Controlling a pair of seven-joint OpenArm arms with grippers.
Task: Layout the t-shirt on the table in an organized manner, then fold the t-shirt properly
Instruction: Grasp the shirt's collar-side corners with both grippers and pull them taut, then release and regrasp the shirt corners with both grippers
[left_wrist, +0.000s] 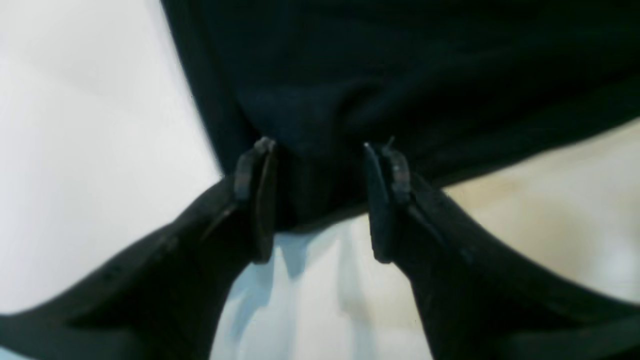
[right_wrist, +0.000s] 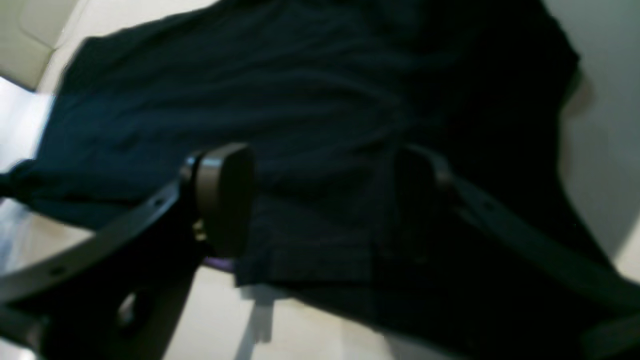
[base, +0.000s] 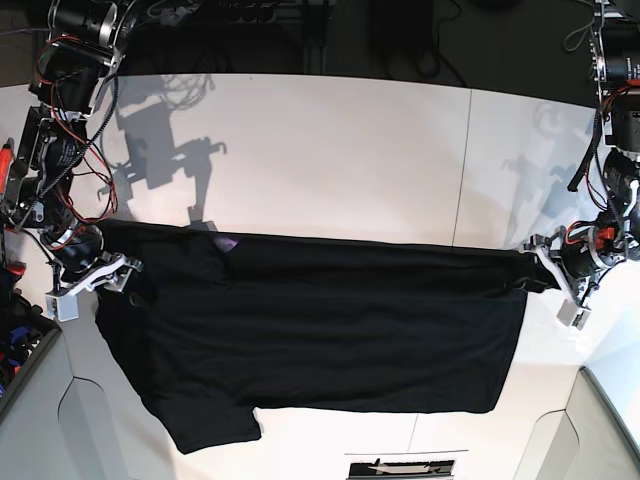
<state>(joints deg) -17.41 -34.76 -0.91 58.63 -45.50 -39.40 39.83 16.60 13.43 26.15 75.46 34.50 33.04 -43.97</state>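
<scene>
Base overhead, both wrist views close, sharing the t-shirt (base: 320, 330)

place: robotics lab | evidence: white table (base: 330, 150), exposed arm wiring (base: 70, 150), dark equipment behind

Both wrist views are blurred; the t-shirt (base: 310, 330) hides most of its purple patch (base: 227, 243), lying wholly on the bench (base: 330, 150).
</scene>
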